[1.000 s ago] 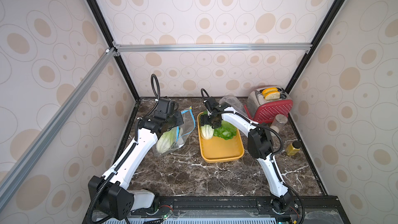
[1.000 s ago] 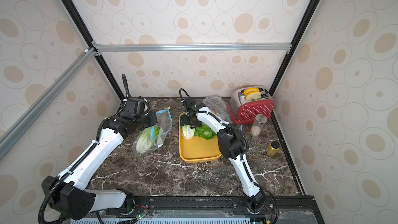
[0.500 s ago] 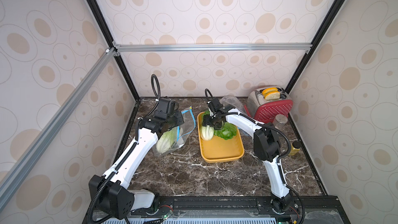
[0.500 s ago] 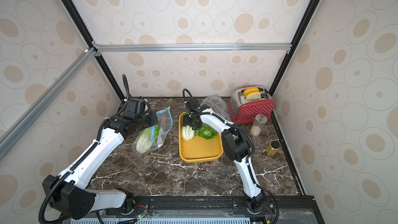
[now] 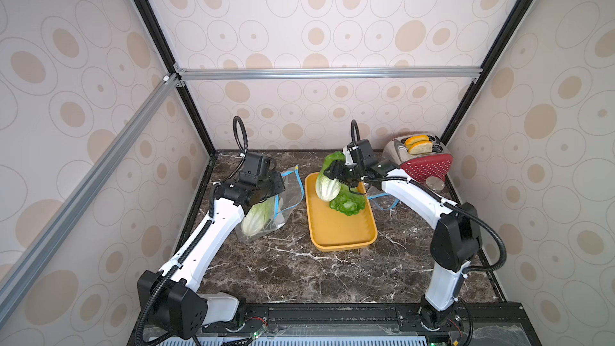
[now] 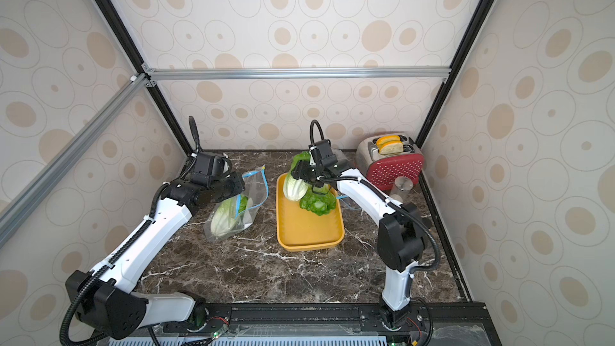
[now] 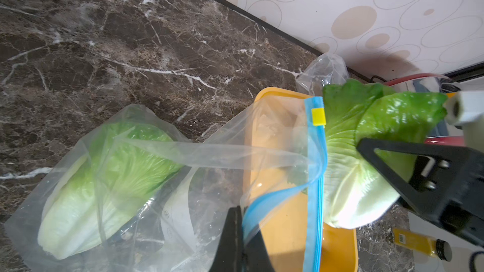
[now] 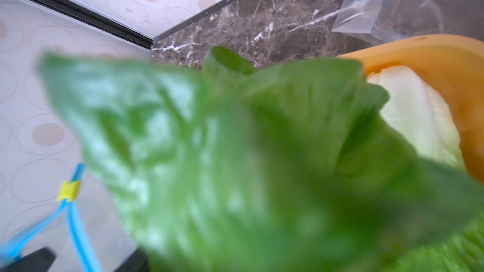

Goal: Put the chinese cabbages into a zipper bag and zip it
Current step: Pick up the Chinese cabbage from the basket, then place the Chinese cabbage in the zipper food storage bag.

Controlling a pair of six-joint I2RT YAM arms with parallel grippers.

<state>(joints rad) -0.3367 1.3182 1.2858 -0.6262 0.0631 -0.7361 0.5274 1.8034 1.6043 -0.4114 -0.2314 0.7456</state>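
Note:
A clear zipper bag (image 5: pixel 289 191) with a blue zip and a yellow slider (image 7: pixel 317 117) lies left of the yellow tray (image 5: pixel 336 231). One chinese cabbage (image 5: pixel 254 221) (image 7: pixel 104 179) is inside the bag. My left gripper (image 7: pixel 242 231) is shut on the bag's blue zip edge and holds the mouth up. My right gripper (image 5: pixel 336 174) is shut on a second chinese cabbage (image 5: pixel 327 188) (image 6: pixel 294 189), which hangs over the tray's far end with its white base down. Its leaves fill the right wrist view, hiding the jaws. A third chinese cabbage (image 5: pixel 347 204) (image 8: pixel 419 116) lies in the tray.
A red toaster (image 5: pixel 422 158) with bread slices stands at the back right, and a lidded glass jar (image 5: pixel 434 183) stands beside it. A second clear bag (image 7: pixel 322 74) lies behind the tray. A small bottle of yellow liquid (image 7: pixel 419 244) lies by the right wall.
My right gripper has closed on the cabbage and raised it off the tray, leafy end up. The left arm and the bag have stayed put.

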